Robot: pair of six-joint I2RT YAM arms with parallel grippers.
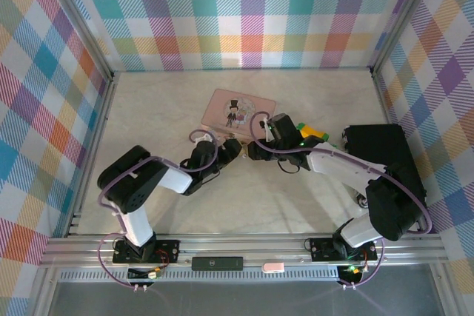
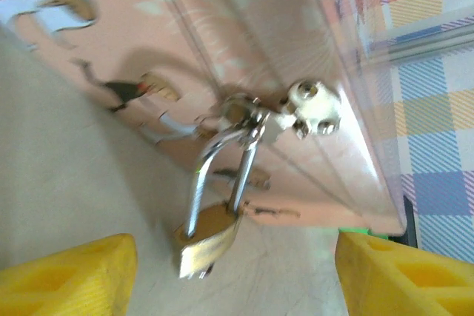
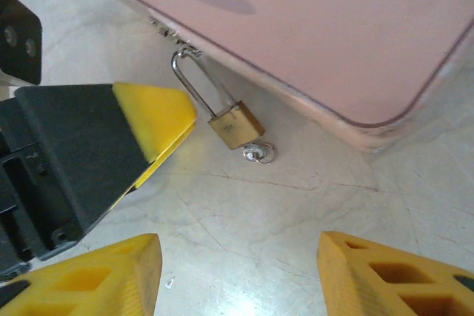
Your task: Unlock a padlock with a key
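Observation:
The small brass padlock (image 3: 235,125) hangs by its silvery shackle (image 3: 191,83) from the hasp on the near edge of the pink box (image 3: 318,27). A silvery key (image 3: 259,154) with a ring sticks out of the lock's underside. My right gripper (image 3: 237,279) is open, a short way back from the lock, with bare table between its yellow fingers (image 3: 392,279). My left gripper (image 2: 237,279) is also open. The padlock (image 2: 209,240) lies just ahead of its fingers (image 2: 67,275), apart from both. From above, both grippers meet at the box's (image 1: 237,111) near edge.
One yellow-tipped finger of the left gripper (image 3: 152,120) sits close beside the padlock in the right wrist view. A black block (image 1: 378,153) and a green-and-yellow object (image 1: 311,132) lie to the right. Checkered walls (image 1: 252,12) enclose the pale table (image 1: 244,205).

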